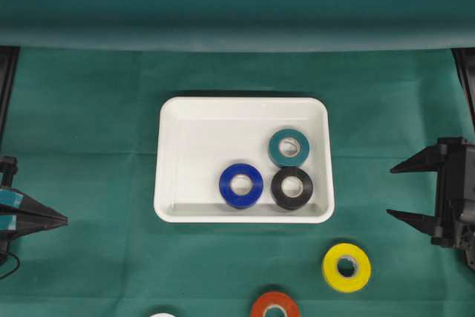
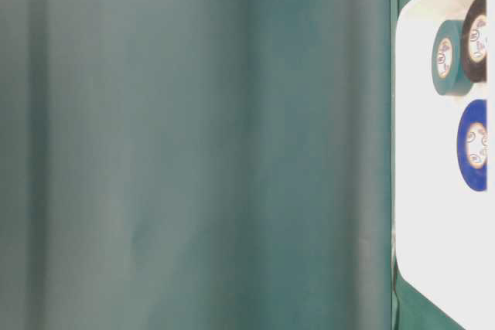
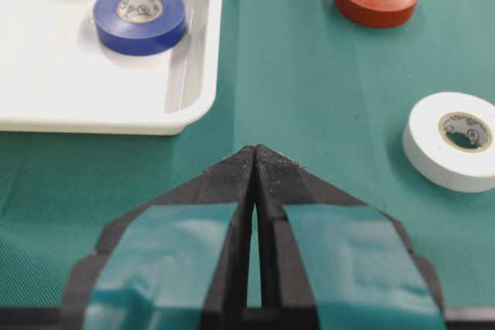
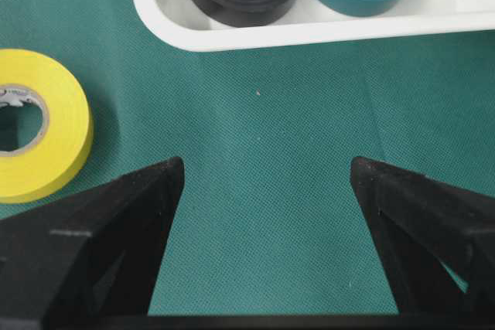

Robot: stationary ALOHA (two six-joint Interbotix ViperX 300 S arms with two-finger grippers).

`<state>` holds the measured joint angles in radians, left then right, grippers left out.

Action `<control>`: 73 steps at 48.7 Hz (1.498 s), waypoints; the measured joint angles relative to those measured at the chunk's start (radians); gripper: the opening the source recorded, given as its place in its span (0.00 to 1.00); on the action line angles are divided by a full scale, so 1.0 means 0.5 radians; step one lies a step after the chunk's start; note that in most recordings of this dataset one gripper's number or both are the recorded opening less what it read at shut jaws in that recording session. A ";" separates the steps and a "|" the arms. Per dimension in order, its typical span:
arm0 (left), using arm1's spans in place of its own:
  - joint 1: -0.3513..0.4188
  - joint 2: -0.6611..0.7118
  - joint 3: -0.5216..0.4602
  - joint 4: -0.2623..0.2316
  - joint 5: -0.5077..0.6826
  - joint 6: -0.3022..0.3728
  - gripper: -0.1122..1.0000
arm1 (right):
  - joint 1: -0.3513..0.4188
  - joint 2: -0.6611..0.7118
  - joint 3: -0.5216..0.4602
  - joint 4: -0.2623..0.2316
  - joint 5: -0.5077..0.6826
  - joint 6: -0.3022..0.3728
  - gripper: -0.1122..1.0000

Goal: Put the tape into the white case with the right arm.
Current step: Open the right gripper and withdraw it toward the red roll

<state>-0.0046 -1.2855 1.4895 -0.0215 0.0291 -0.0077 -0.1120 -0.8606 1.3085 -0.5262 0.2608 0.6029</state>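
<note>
Plainly, next tape: the yellow roll lies flat on the green cloth, hole upward, outside the white case and just off its lower right corner in the overhead view.
Axis of the roll: being round and flat, it has no long axis; any approach across its width serves alike.
Direction from the claw: the right gripper hangs at the right edge of the overhead view, its tips pointing toward the middle; the yellow roll sits below and a little to the left of them. In the right wrist view the roll lies left of the left finger, not between the two.
Right claw state: jaws spread wide, nothing between them but bare cloth.
Nearer arm: the right one, clearly; the left gripper is well apart on the far side.
Left claw state: fingers pressed together, tips meeting, empty.
Case contents: a blue roll, a black roll and a teal roll lie flat inside, grouped toward its lower right.
Other rolls outside: an orange roll and a white roll lie near the bottom edge; the white one is cut off overhead, so its spot there is probably lower left.
Judgement: the claw must shift sideways toward the yellow roll before descending.
</note>
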 measured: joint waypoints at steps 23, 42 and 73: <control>0.000 0.000 0.003 0.000 0.000 0.000 0.10 | 0.488 0.009 0.055 0.000 -0.129 0.003 0.68; 0.000 0.000 0.000 0.000 0.000 0.000 0.10 | 0.733 0.028 0.058 -0.077 -0.144 -0.003 0.68; 0.000 0.000 0.000 0.000 0.000 0.000 0.10 | 0.736 0.574 -0.172 -0.114 -0.301 -0.021 0.68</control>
<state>-0.0046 -1.2855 1.4895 -0.0215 0.0291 -0.0077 0.2562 -0.5737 1.2226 -0.5829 0.1104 0.5921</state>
